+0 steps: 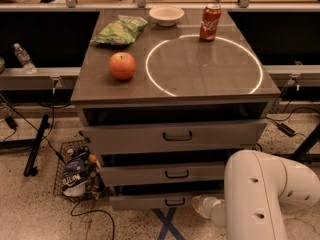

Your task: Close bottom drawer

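The bottom drawer (150, 202) is the lowest, narrowest grey front under the cabinet, with a small dark bar handle (174, 202) at its centre. It stands pulled out, with a dark gap above it. My white arm (260, 194) fills the lower right. The gripper (200, 204) shows only as a pale tip low down, just right of the drawer's handle, close to the drawer front.
The mid drawer (170, 174) and the wide top drawer (175, 135) also stand out. On the cabinet top are an apple (122, 65), a chip bag (121, 30), a bowl (166, 15) and a cola can (210, 22). A wire basket (75, 176) sits on the floor at the left.
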